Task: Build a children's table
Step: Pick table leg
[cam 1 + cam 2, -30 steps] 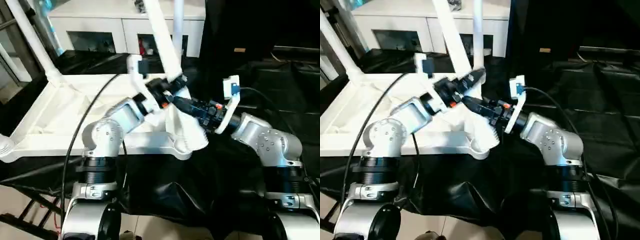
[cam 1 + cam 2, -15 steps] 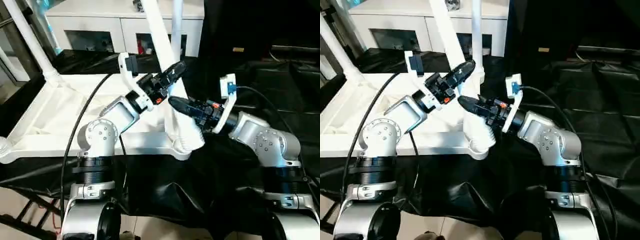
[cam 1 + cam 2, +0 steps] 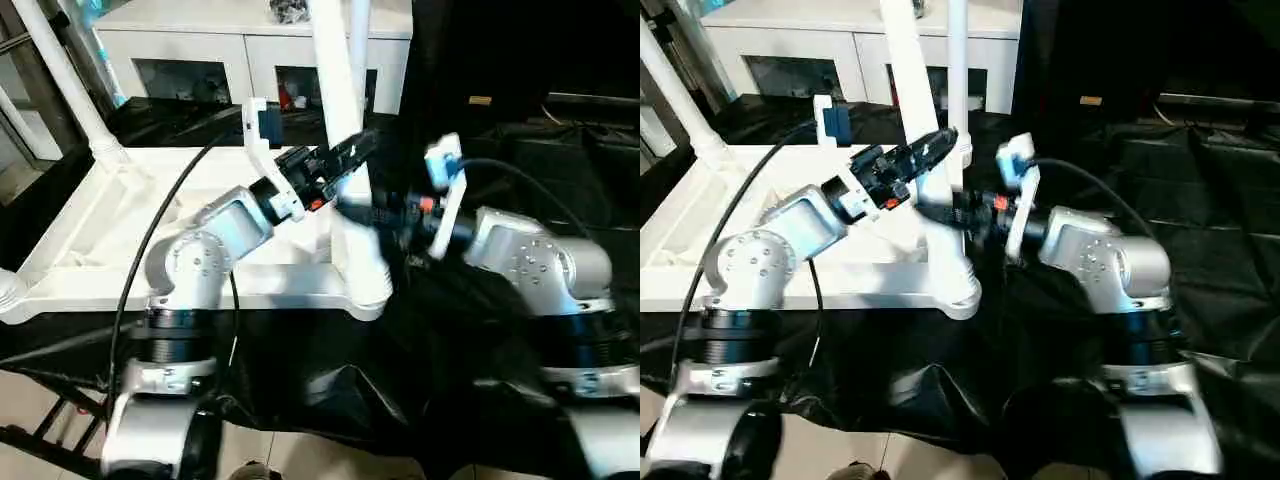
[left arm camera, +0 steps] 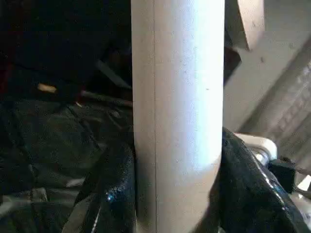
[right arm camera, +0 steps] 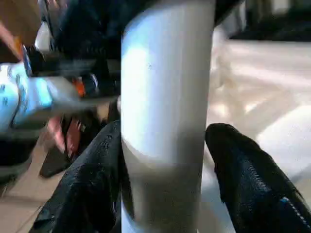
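The white table top (image 3: 120,230) lies inverted, ribbed underside up, on the black-draped work table (image 3: 330,390), in front of a white cabinet (image 3: 200,50). A white tapered leg (image 3: 338,90) stands nearly upright in the near corner socket (image 3: 362,290) of the table top, on the side facing the right arm. A second leg (image 3: 60,85) rises at a slant from the far socket at the opposite end, and a third leg (image 3: 957,60) stands just behind the near one. The left gripper (image 3: 345,158) reaches across the table top to the near leg, above the corner socket; in its wrist view both black fingers (image 4: 109,194) lie against either side of the leg, so this pincer grasps the leg. The right gripper (image 3: 365,212) meets the same leg from the opposite side, between the left gripper and the socket; in its wrist view one finger (image 5: 90,184) sits against the leg while the other finger (image 5: 248,179) stands slightly apart from it, so this pincer is letting go of the leg.
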Robot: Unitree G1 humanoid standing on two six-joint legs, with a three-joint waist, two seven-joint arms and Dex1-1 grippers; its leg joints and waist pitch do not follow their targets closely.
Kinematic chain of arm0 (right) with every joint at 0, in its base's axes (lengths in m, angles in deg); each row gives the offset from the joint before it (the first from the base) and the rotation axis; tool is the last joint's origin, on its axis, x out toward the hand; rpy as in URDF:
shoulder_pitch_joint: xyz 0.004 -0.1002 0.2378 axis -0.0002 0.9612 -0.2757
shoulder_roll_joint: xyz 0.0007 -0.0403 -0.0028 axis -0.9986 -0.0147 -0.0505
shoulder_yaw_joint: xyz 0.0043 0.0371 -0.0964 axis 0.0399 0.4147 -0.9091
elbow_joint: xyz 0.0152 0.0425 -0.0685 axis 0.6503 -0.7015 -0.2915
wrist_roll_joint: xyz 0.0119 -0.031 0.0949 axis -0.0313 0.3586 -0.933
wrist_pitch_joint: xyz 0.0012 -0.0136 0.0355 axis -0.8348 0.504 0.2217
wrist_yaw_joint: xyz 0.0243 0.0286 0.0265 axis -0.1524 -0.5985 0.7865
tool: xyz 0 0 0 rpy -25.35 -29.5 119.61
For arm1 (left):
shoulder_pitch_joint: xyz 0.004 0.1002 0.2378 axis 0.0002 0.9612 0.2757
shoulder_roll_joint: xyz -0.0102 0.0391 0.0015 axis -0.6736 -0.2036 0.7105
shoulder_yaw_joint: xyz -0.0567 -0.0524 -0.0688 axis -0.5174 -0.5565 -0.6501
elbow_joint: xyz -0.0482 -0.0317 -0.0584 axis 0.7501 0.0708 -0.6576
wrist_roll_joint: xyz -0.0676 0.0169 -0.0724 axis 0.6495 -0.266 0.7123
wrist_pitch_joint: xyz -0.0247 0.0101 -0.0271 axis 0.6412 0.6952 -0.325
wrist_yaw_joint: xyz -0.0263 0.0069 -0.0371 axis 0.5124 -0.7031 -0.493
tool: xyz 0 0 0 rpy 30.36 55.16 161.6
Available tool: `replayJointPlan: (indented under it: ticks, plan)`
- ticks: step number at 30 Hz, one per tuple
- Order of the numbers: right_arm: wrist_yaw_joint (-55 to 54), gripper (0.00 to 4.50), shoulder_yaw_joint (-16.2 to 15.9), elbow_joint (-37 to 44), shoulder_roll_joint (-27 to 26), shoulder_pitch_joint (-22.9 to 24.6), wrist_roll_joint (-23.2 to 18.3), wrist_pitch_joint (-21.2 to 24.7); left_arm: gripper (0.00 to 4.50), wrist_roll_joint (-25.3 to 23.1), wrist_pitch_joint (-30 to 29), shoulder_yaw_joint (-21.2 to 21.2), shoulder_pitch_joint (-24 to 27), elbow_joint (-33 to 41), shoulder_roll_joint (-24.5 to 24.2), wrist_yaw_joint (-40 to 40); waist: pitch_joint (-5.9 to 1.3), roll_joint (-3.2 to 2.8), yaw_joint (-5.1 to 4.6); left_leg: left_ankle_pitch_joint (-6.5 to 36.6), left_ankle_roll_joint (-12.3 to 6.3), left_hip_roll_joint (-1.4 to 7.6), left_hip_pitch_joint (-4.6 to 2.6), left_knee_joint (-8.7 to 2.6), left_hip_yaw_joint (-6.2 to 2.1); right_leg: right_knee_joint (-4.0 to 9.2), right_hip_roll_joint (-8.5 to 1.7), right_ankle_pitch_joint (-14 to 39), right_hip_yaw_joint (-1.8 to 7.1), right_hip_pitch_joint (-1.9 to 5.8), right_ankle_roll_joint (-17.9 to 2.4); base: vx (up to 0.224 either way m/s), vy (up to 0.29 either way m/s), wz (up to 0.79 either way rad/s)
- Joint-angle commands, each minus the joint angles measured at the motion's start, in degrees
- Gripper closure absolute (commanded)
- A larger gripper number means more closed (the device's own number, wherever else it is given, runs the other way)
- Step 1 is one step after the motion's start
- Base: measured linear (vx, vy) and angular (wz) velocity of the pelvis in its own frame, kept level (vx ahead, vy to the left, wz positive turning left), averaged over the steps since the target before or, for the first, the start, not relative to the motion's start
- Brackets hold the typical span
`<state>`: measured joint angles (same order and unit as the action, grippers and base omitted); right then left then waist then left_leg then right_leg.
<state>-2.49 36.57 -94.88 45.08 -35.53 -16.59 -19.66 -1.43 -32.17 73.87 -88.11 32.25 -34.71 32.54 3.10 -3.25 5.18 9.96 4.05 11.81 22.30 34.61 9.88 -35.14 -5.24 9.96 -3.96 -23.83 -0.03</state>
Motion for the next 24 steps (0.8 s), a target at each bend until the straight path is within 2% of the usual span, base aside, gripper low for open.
replayJointPlan:
  ticks: [1, 3, 6, 11, 20, 21, 24]
  plan:
    - [0.84, 1.7, -1.43, 0.2, 1.11, -1.08, 1.67, 1.02, 2.65, -0.18, -0.42, 0.74, -0.9, 2.05, -0.53, 1.87, -4.67, 1.1, 0.11, 5.05, -2.43, 0.26, -0.64, -3.15, 0.26, 3.42, -1.89, 5.54, 1.8, 4.02, -12.59, 0.0, 0.0, 0.0]
    - [2.82, 1.7, -3.48, 0.07, 2.73, -1.08, 2.19, 0.88, 2.65, -0.58, 0.01, 1.32, -1.04, 1.76, -0.84, 2.17, -4.62, 1.29, 0.18, 5.42, -2.43, 0.27, -0.64, -3.12, 0.35, 3.48, -1.93, 6.43, 1.84, 4.02, -12.69, 0.0, 0.0, 0.0]
    - [4.39, 1.7, -5.66, -0.1, 3.81, -1.09, 2.8, 0.44, 2.65, -0.56, 0.32, 1.47, -1.2, 1.6, -0.89, 2.45, -4.6, 1.23, 0.21, 5.9, -2.3, 0.34, -0.69, -3.09, 0.32, 3.54, -2.0, 7.62, 1.87, 4.0, -12.6, 0.0, 0.0, 0.0]
    - [5.01, 1.7, -6.66, -0.09, 3.57, -1.1, 2.33, 1.37, 2.65, -0.25, 0.44, 2.03, -0.92, 1.91, -0.84, 2.98, -4.64, 1.47, 0.21, 5.14, -2.77, 0.33, -0.62, -3.01, 0.34, 3.41, -1.94, 7.02, 1.87, 3.96, -13.01, 0.0, 0.0, 0.0]
    - [6.78, 1.7, -8.03, -1.1, 3.9, -1.13, 2.48, 1.2, 2.65, 0.25, -0.23, 2.91, -0.49, 2.59, -1.1, 4.66, -4.71, 1.44, 0.24, 4.87, -3.0, 0.37, -0.59, -2.95, 0.3, 3.19, -1.92, 6.19, 1.85, 3.98, -13.39, 0.0, 0.0, 0.0]
    - [6.93, 1.7, -8.2, -1.46, 3.88, -1.21, 2.46, 1.06, 2.65, 0.28, -0.3, 2.99, -0.52, 2.64, -1.09, 4.81, -4.74, 1.24, 0.31, 4.77, -2.96, 0.36, -0.61, -2.91, 0.27, 3.16, -1.95, 6.21, 1.85, 3.98, -13.4, 0.0, 0.0, 0.0]
    - [7.1, 1.7, -8.42, -1.74, 3.86, -1.19, 2.51, 0.92, 2.65, 0.23, -0.39, 3.26, -0.45, 2.74, -1.25, 5.19, -4.74, 1.37, 0.31, 5.16, -2.84, 0.34, -0.62, -2.9, 0.3, 3.23, -1.96, 6.43, 1.85, 4.0, -13.43, 0.0, 0.0, 0.0]
